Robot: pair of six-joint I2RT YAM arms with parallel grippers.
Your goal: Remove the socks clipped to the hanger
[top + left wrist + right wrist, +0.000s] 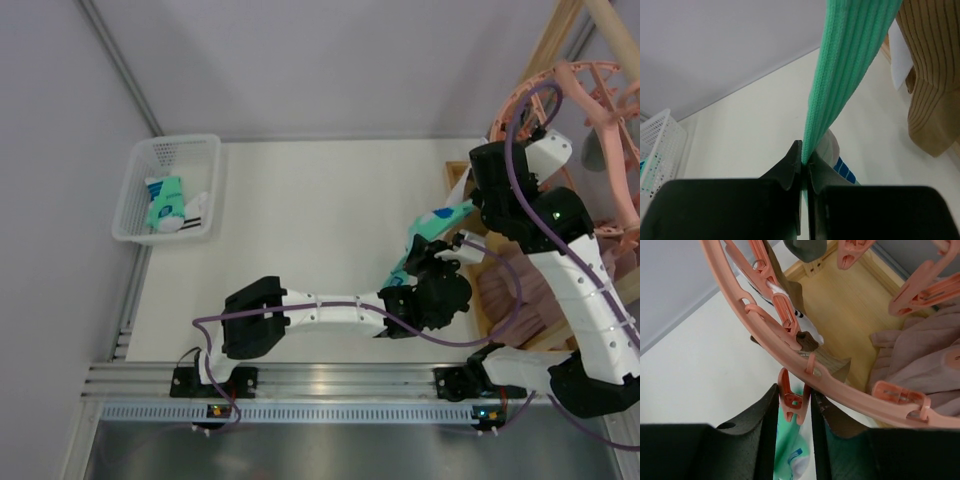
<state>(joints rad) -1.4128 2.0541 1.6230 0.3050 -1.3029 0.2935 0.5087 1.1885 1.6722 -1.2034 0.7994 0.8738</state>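
A mint-green sock (850, 60) with white and blue patches hangs taut from the salmon-pink hanger (840, 385). My left gripper (804, 150) is shut on its lower part, seen from above at the left gripper (432, 262). My right gripper (794, 395) has its fingers pressed on both sides of the pink clip (792, 402) that holds this sock (795, 455). A brown sock (930, 75) and a white sock with dark stripes (799, 315) hang on neighbouring clips. The hanger (575, 90) is at the top right in the top view.
A white basket (135, 195) at the far left holds mint-green socks (165, 205). A wooden frame (855, 305) and pinkish cloth (925, 355) lie under the hanger. My right arm (575, 270) reaches up along the right side.
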